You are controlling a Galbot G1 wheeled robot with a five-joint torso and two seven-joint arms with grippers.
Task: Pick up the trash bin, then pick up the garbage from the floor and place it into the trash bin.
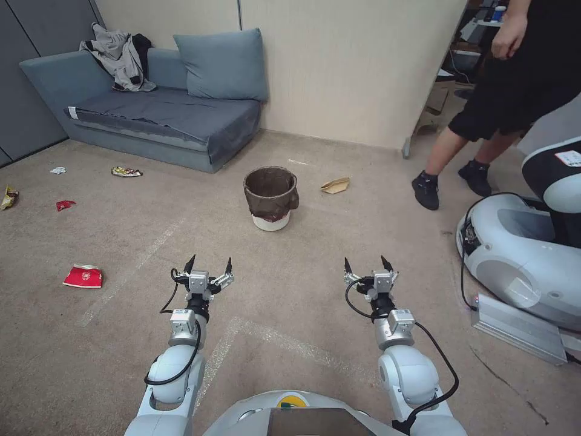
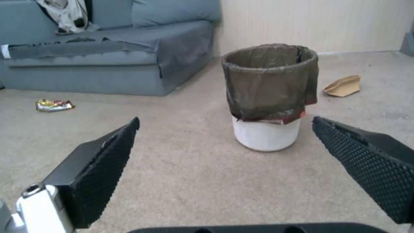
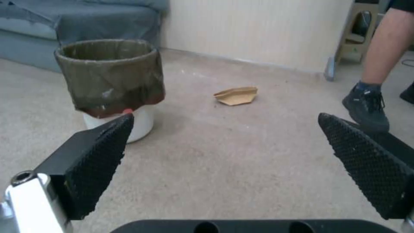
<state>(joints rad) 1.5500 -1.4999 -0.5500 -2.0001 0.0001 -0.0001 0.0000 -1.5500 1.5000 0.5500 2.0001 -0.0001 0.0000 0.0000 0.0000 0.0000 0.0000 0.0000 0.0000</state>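
White round trash bin, dark bag | tan folded paper beside

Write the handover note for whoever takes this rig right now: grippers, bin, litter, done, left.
Left gripper: open, empty, held out above the carpet short of the trash bin.
Right gripper: open, empty, level with the left one.
Bin: upright on the carpet ahead, between the two arms, near the sofa.
Litter on the floor: tan folded paper right of the bin; crushed red cup, red wrapper, gold wrapper and tissue scrap to the left.
Done: nothing yet.
Left: lift the bin, collect every piece.
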